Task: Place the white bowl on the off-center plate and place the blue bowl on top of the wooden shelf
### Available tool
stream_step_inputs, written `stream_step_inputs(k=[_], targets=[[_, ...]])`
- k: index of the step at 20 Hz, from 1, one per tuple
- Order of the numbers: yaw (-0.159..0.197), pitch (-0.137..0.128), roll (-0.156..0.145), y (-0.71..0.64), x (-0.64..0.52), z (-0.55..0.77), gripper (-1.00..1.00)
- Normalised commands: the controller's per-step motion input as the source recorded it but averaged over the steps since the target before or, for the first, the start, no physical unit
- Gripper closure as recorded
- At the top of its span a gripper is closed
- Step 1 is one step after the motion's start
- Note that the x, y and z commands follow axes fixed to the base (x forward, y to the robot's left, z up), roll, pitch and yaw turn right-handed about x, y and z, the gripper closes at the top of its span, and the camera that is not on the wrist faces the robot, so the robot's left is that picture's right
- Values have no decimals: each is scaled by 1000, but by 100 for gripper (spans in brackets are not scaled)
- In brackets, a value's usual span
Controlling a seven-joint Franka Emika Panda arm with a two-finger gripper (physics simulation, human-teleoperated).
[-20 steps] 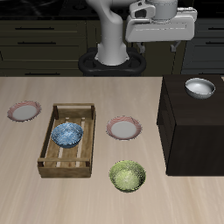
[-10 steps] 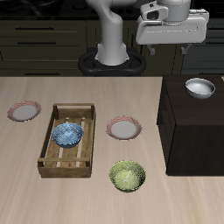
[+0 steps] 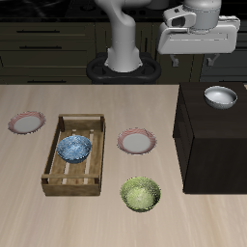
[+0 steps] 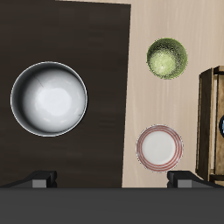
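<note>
White bowl (image 3: 221,96) sits on the dark shelf (image 3: 213,145). Blue bowl (image 3: 73,148) lies in the crate (image 3: 72,182). Gripper (image 3: 195,60) hangs high above, fingers spread, holding nothing.

Items you are seeing only in part: wooden shelf (image 3: 214,135), running off the exterior frame's edge; blue bowl (image 4: 221,127), showing as a sliver in the wrist view; crate (image 4: 210,122), likewise cropped.

The table (image 3: 96,207) carries a slatted crate (image 3: 74,154), two red-rimmed plates (image 3: 137,143) (image 3: 26,123), a green bowl (image 3: 141,194) and the wooden shelf (image 3: 212,145). One plate lies between crate and shelf, the other beyond the crate, seemingly near the table's edge.
</note>
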Motion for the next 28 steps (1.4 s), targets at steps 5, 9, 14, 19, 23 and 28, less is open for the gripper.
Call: stream_step_inputs(k=[5,9,14,19,23,28], targets=[[-11,19,-31,85,230,-55,-100],[7,12,9,240,137,-54,-100],[3,16,4,199,110,-74,-100],[23,18,-16,-72,46,-169,-100],[14,29,3,-24,34,-222,-100],[7,14,5,-18,-11,-144,-100]])
